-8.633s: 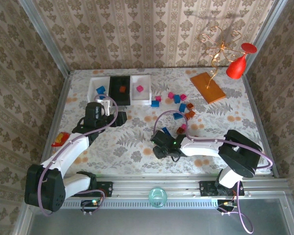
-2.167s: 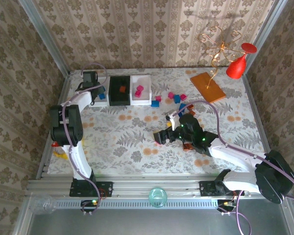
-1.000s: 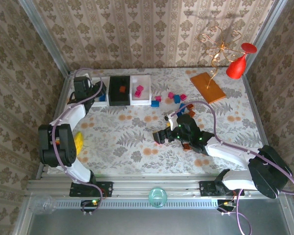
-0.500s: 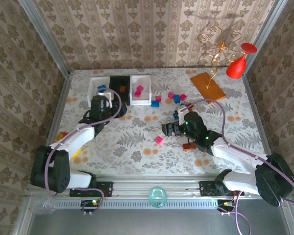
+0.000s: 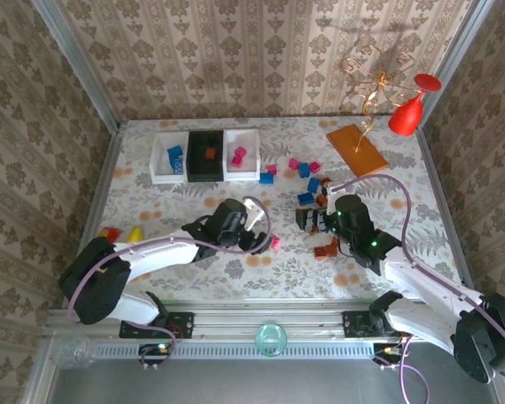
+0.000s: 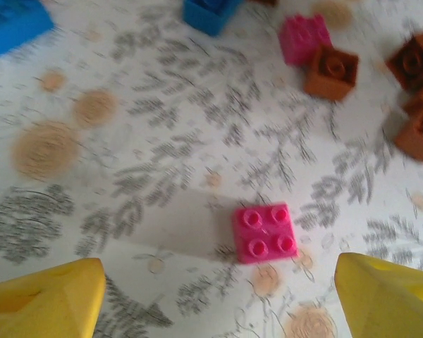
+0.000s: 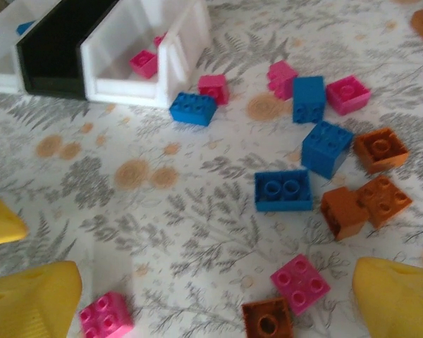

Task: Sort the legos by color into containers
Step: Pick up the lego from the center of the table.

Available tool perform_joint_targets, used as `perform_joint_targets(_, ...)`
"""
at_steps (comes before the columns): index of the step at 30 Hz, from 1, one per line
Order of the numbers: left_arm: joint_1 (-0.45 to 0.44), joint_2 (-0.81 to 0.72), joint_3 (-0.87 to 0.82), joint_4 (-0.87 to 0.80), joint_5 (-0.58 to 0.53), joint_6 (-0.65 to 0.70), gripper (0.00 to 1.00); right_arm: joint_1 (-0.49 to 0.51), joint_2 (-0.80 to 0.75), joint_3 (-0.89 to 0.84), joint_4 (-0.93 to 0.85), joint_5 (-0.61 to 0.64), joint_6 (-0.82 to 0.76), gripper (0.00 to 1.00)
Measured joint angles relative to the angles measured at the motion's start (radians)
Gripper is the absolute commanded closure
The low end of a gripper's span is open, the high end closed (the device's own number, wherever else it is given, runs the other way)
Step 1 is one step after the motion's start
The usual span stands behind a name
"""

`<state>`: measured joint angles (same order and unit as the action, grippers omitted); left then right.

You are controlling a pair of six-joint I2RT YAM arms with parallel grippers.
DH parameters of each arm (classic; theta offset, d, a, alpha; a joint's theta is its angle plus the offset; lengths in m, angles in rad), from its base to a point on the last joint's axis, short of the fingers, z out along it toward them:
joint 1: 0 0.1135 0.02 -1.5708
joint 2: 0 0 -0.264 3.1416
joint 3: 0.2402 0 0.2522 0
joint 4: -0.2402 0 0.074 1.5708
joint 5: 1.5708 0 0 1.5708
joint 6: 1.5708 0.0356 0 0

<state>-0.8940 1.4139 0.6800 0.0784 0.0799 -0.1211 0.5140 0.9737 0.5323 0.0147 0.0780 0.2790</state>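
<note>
There are three trays in a row: one black tray (image 5: 204,171), one white tray on its left (image 5: 158,160) and one white tray on its right (image 5: 251,139). The black tray holds one orange-brown brick (image 5: 209,153), the left white tray two blue bricks (image 5: 175,152), the right white tray two pink bricks (image 5: 240,151). Outside them, right of the black tray, lie five loose pink bricks (image 7: 299,283), four loose blue bricks (image 7: 283,190) and seven loose orange-brown bricks (image 7: 379,149).
</note>
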Motion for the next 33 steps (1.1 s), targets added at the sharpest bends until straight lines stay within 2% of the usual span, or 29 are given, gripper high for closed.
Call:
perform_joint_targets(5, -0.017, 0.048, -0.010, 0.004, 0.014, 0.032, 0.13, 0.000, -0.079, 0.004, -0.120, -0.119, 0.050, 0.00)
perform_joint_targets(8, -0.021, 0.094, -0.009, 0.008, 0.021, 0.040, 0.14, 0.000, -0.074, 0.019, -0.213, -0.170, 0.076, 0.00)
perform_joint_targets(12, -0.035, 0.172, 0.004, 0.027, 0.029, 0.040, 0.17, 0.000, -0.070, 0.019, -0.294, -0.192, 0.100, 0.00)
perform_joint_targets(18, -0.050, 0.253, 0.055, 0.062, 0.027, 0.040, 0.24, 0.000, -0.071, 0.019, -0.310, -0.191, 0.118, 0.00)
perform_joint_targets(20, -0.059, 0.278, 0.075, 0.074, 0.025, 0.040, 0.28, 0.000, -0.071, 0.019, -0.310, -0.191, 0.118, 0.00)
perform_joint_targets(25, -0.064, 0.313, 0.105, 0.095, 0.021, 0.043, 0.51, -0.001, -0.071, 0.014, -0.309, -0.186, 0.118, 0.00)
perform_joint_targets(28, -0.068, 0.314, 0.105, 0.103, 0.021, 0.039, 0.62, -0.001, -0.071, 0.005, -0.306, -0.171, 0.118, 0.00)
perform_joint_targets(33, -0.064, 0.292, 0.072, 0.167, 0.014, 0.017, 0.72, -0.001, -0.071, -0.006, -0.301, -0.150, 0.117, 0.00)
